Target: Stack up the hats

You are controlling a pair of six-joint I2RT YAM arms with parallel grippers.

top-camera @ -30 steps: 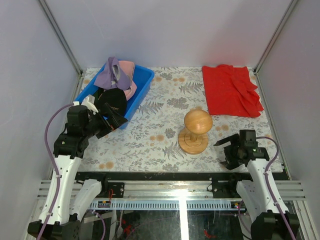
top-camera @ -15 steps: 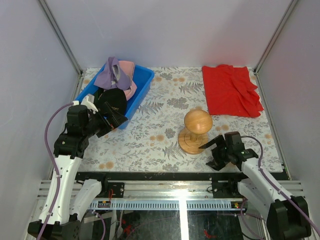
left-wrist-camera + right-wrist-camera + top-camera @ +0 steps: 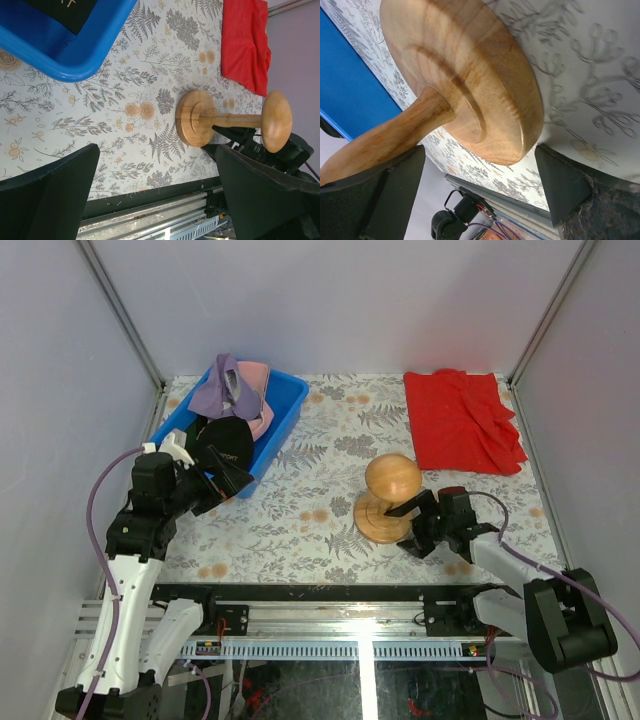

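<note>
No hat is stacked yet, so I judge this to be the opening step: shifting the wooden stand with my right claw. All the hats lie in the blue bin [image 3: 285, 430], well to the left of the wooden stand [image 3: 390, 485] and a little farther back. The lavender cap [image 3: 215, 390] and pink cap [image 3: 258, 390] sit at the bin's end farthest from the stand, and the dark cap [image 3: 228, 445] with white lettering sits at the nearer end.

The heap's long axis follows the bin, slanting from far to near-left. The caps are crumpled together, and I cannot tell which way any brim points.

My left claw [image 3: 225, 485] hovers at the bin's near corner, spread fully wide and empty. My right claw [image 3: 408, 528] is just as wide, with its fingers either side of the stand's base, and it grips nothing. I cannot tell if it touches the wood.

Next, I think, the right claw must push the stand farther back and to the left. The caps are soft, so later a shallow pinch could slip or drag a neighbouring cap along.
</note>
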